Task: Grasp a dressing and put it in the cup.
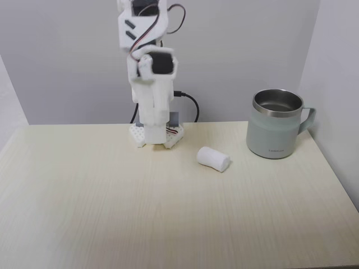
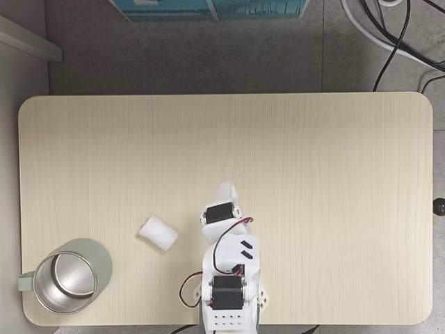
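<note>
The dressing (image 1: 213,158) (image 2: 158,232), a small white roll of gauze, lies on its side on the pale wooden table (image 1: 112,213). The cup (image 1: 275,126) (image 2: 66,276), a grey-green mug with a steel interior, stands upright in the table's corner, a short way from the roll, its handle toward the table edge. My arm is folded up over its base, and my gripper (image 1: 156,141) (image 2: 226,188) points down near the base. It looks shut with nothing in it, about a hand's width from the dressing.
The arm's base (image 2: 229,316) sits at the table's edge with a black cable (image 1: 190,103) behind it. Grey walls close in the back and sides in one fixed view. Cables (image 2: 389,42) and a blue box (image 2: 208,7) lie on the floor beyond the table.
</note>
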Action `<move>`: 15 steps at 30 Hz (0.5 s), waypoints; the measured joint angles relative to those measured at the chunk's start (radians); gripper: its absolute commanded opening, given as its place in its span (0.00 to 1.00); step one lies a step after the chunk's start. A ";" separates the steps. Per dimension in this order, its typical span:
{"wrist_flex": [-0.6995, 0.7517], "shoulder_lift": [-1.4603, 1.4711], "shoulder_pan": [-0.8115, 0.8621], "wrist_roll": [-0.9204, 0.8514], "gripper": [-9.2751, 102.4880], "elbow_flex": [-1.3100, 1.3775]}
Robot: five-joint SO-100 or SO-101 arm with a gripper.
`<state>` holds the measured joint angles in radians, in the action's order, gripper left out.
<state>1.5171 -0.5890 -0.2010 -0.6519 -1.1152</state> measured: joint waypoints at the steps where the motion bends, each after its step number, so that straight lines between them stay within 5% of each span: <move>1: 0.020 0.000 -0.009 -0.049 0.21 -0.006; 15: 0.262 -0.302 -0.262 -0.512 0.30 -0.153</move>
<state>1.7794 -0.8912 -0.4633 -1.1643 -1.2686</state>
